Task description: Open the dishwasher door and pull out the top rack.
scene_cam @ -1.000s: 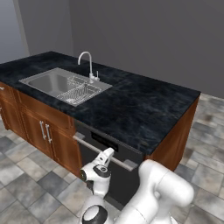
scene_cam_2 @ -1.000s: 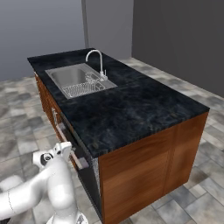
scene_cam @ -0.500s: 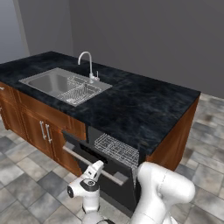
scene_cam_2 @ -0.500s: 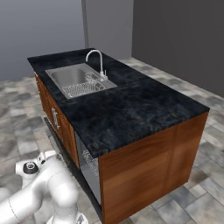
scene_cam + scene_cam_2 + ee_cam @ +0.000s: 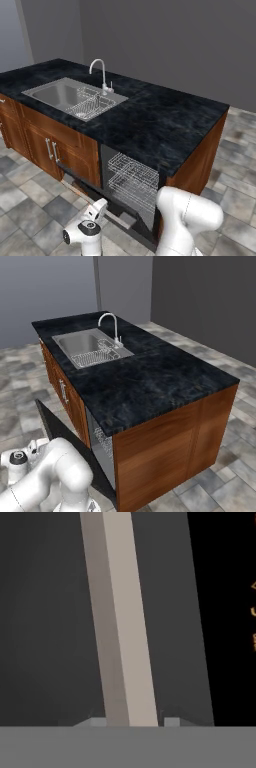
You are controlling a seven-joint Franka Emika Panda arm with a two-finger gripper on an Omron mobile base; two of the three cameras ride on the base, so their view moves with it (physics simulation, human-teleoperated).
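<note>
The dishwasher door (image 5: 131, 223) hangs swung far down and outward, its dark panel (image 5: 60, 427) slanting toward the floor. My gripper (image 5: 98, 209) is low in front of the island, shut on the door's long silver handle (image 5: 122, 637), with a fingertip (image 5: 91, 722) on either side of the bar. In the right base view the gripper (image 5: 36, 447) sits at the door's outer edge. The top rack (image 5: 134, 169), a white wire basket, sits inside the open cavity above a lower wire basket (image 5: 131, 192). The racks (image 5: 102, 442) show edge-on from the right.
A dark stone island counter (image 5: 165, 120) holds a steel sink (image 5: 65, 95) with a wire grid and a curved faucet (image 5: 101, 72). Brown cabinet doors (image 5: 50, 150) with short vertical handles stand left of the dishwasher. Grey tile floor (image 5: 30, 200) surrounds the island.
The door has swung from nearly shut down to wide open, exposing both wire racks. My arm has dropped lower and toward the floor with the handle in the gripper.
</note>
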